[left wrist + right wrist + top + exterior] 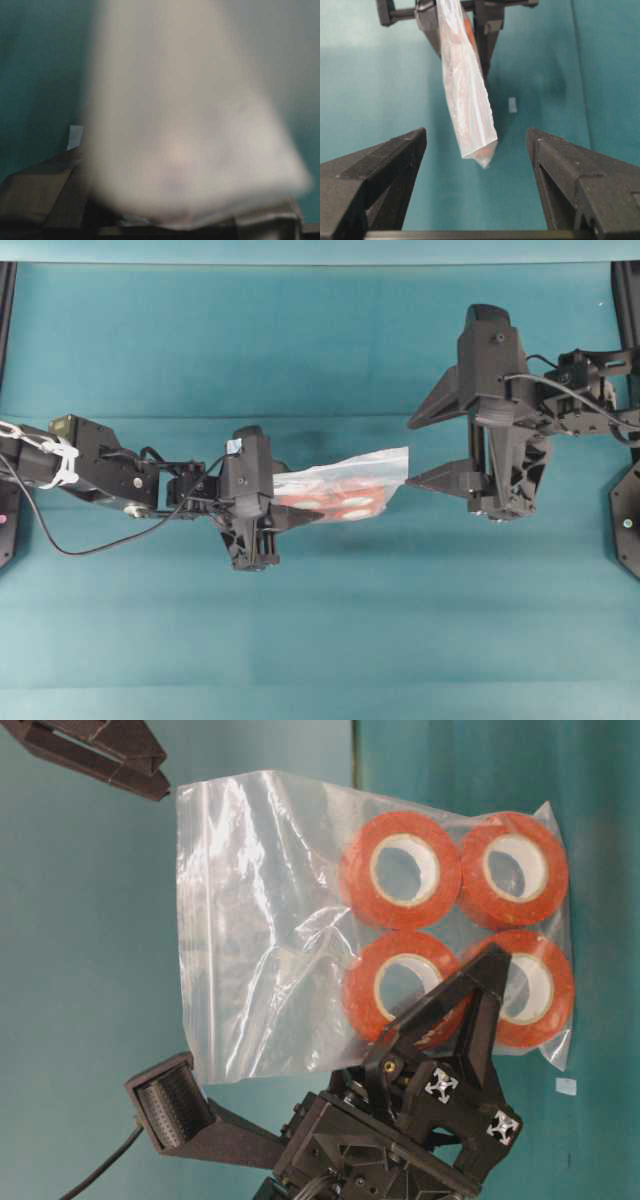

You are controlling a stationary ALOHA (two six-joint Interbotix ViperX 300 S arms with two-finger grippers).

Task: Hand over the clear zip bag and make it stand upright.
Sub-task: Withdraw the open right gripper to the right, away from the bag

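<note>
My left gripper (285,518) has its fingers (470,1005) pinched down on the roll end of the clear zip bag (345,492), a transparent, crinkly plastic rectangle w/ four orange tape rolls (400,870) w/ white cores packed at the held end. The bag is off the tabletop (300,330), held out in mid-air btwn the two arms, long axis running upright, flat faces roughly vertical so it's edge-on to the right side.

My right gripper (425,450) is spread about as wide as it goes and has nothing in it. In the right wrist view the bag's free empty end (477,150) hangs in the gap btwn the two black ribbed fingers (395,160), about midway in that view, touching neither. Overhead, the bag's free corner sits just beside the lower finger tip; can't tell if it's fully past the tips yet. So the right arm prob needs a touch more reach toward the bag before closing.

Material: thin floppy film, glossy, creased; the empty half has no stiffness and will fold or slip, while the roll end carries all the weight. Left wrist view is just a blurred pale sheet, no use. A small pale scrap (512,104) lies on the teal tabletop below.
</note>
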